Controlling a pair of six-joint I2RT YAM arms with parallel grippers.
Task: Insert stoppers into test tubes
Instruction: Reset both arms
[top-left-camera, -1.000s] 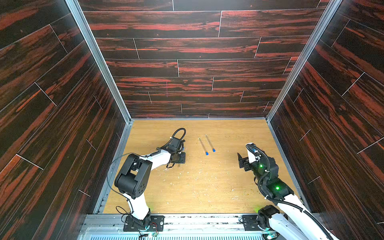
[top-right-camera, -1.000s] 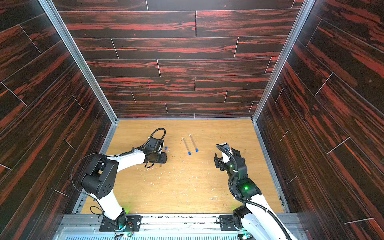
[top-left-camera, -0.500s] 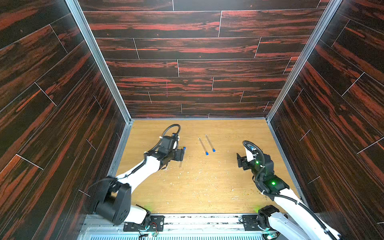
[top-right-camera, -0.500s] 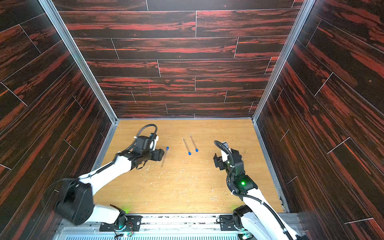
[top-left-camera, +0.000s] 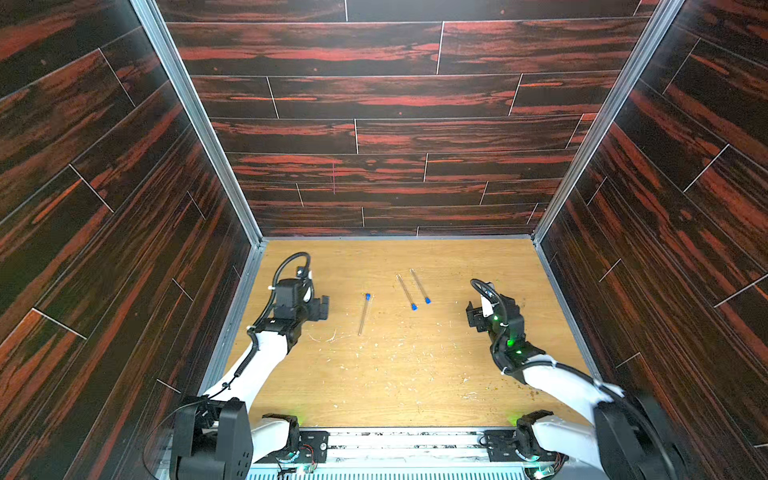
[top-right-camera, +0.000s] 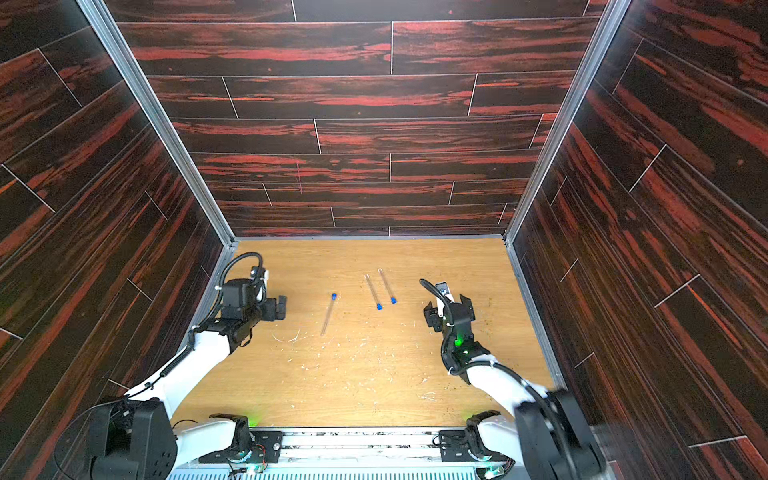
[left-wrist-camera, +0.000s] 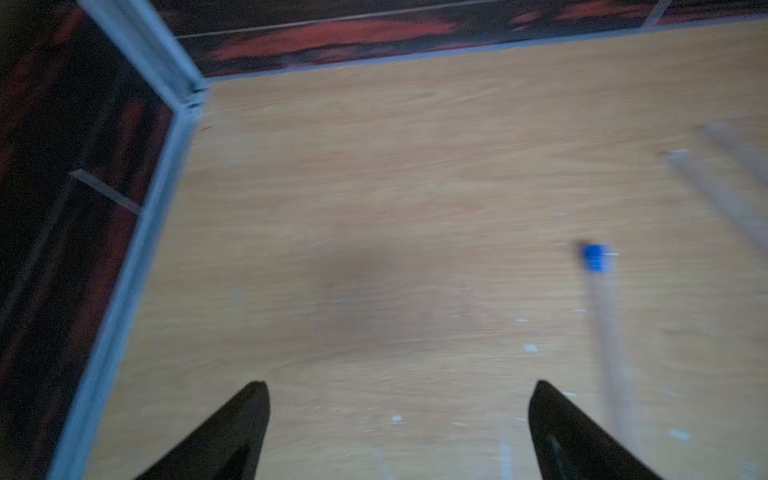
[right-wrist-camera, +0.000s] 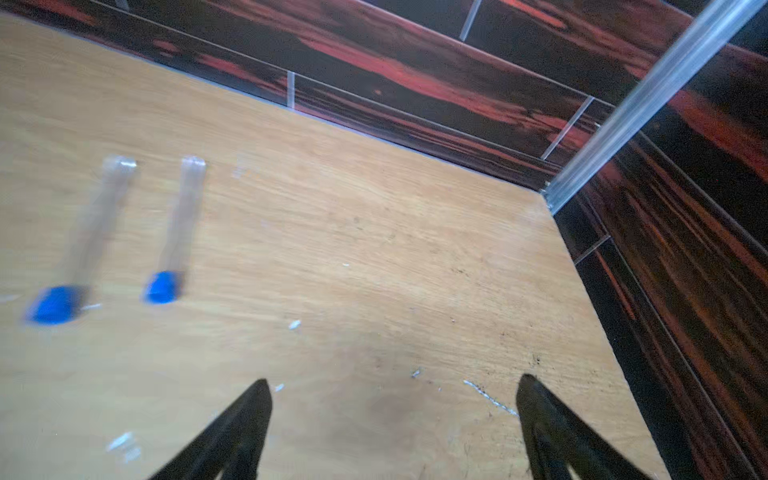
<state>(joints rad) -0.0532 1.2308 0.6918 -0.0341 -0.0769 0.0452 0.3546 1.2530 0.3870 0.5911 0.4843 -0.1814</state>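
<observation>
Three clear test tubes lie on the wooden table, each with a blue stopper at one end. The left tube has its stopper at the far end. To its right, two tubes lie side by side with stoppers at their near ends. My left gripper hovers open and empty left of the lone tube, apart from it. My right gripper stands open and empty right of the pair.
Pale debris specks are scattered over the middle and front of the table. Dark wood-patterned walls with metal corner rails close in the left, back and right sides. The arm bases sit at the front edge.
My left gripper has opened, let go of the stoppered tube and drawn back to the left; that tube now lies free on the table. The right gripper has moved down and a little sideways.
</observation>
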